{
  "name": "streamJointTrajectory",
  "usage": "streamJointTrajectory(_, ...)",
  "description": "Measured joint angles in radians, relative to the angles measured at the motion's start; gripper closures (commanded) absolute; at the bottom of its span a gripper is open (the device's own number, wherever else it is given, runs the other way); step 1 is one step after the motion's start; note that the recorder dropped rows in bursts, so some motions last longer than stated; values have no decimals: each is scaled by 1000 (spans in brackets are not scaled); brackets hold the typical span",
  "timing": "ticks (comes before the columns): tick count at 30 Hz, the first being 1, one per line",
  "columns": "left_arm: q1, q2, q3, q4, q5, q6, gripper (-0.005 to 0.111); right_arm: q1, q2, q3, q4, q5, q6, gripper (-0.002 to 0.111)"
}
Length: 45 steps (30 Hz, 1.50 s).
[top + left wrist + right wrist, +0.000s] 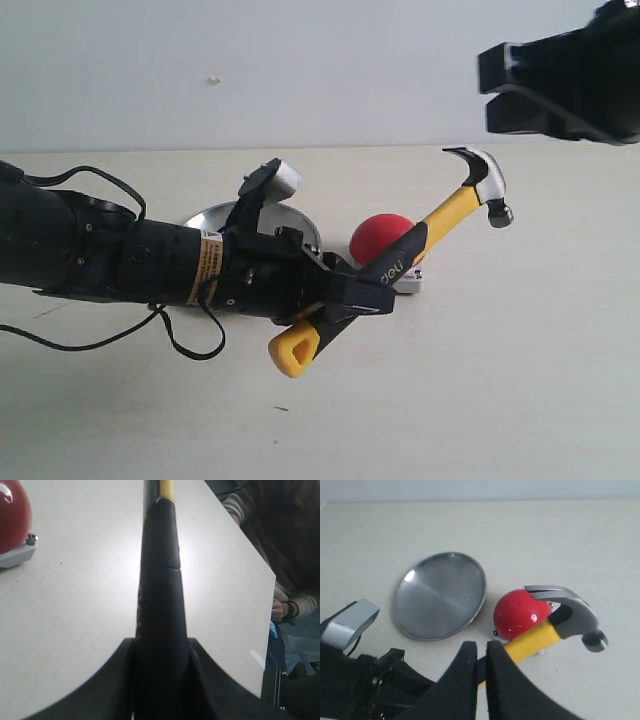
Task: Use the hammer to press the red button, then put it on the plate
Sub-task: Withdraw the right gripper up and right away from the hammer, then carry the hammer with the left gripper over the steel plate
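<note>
As hammer [440,222] hangs, button [380,238] neighbours plate [440,595].

The right tool [482,649] shows its two dark fingers [462,685] almost together, only a thin slit between them. Past them the hammer [565,611] slants — its grey head overlapping the red button [517,616], contact unclear, its yellow handle running behind the fingers. The silver plate [440,595] lies just beside the button on the desk [570,540].
</note>
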Motion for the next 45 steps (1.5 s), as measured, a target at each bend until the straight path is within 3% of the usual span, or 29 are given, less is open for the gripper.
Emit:
streamJointTrajectory(4,1,-44,-7,14,57,4,107,0,-261,155,-12,-51,-5,108)
streamJointTrajectory(10,1,-150,-7,108,269,-11,107,0,-663,375,-4,-124,4,108)
streamJointTrajectory(20,-11,-333,87,69,507,6,107,0,-1038,498,41,-138,15,108)
streamJointTrajectory(29,-81,-398,184,-345,578,341,107,0,-1097,613,62,-151,12,108)
streamJointTrajectory(45,-277,-377,194,-1080,547,918,107,0,-1097,658,78,-214,14,108)
